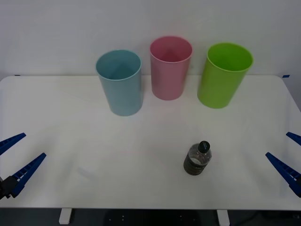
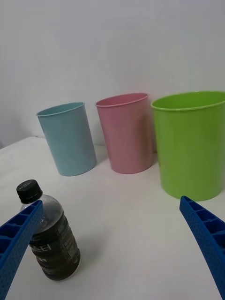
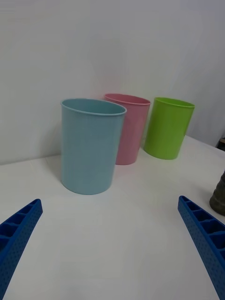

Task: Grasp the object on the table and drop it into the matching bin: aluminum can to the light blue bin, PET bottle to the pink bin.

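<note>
**binwatcher:** PET bottle (image 1: 197,159) is standing upright on the table (image 1: 70,117), black cap on top, toward the near edge and a bit right of centre. Nothing's touching it.

**armnerd:** And the bins?

**binwatcher:** Lined up at the back: light blue bin (image 1: 119,82), pink bin (image 1: 170,68), then a lime green bin (image 1: 224,75). All well apart from the bottle.

**armnerd:** Grippers?

**binwatcher:** Left gripper (image 1: 18,156) sits low at the table's left edge, fingers spread wide, holding nothing. Right gripper (image 1: 290,157) mirrors it at the right edge, also spread and empty, with the bottle just beside one finger in its wrist view.
</note>
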Motion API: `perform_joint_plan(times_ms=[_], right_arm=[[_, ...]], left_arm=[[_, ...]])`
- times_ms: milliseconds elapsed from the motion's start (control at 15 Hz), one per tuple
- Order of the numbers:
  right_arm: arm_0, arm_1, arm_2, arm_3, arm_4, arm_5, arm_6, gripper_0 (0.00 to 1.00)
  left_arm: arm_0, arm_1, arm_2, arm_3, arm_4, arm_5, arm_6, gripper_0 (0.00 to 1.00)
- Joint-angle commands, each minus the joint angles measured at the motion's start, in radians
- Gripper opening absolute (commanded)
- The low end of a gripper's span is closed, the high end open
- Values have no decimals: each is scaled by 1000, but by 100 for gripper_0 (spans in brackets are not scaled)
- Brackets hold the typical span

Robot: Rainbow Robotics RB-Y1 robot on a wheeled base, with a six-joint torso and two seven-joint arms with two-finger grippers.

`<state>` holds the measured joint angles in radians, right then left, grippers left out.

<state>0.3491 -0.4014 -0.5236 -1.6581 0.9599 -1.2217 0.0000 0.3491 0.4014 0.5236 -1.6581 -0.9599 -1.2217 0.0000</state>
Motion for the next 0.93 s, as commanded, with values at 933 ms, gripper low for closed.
perform_joint_plan(times_ms=[933], right_arm=[[51,-79,112,44,-32,21,204,100]], left_arm=[[0,0,0,0,0,0,0,100]])
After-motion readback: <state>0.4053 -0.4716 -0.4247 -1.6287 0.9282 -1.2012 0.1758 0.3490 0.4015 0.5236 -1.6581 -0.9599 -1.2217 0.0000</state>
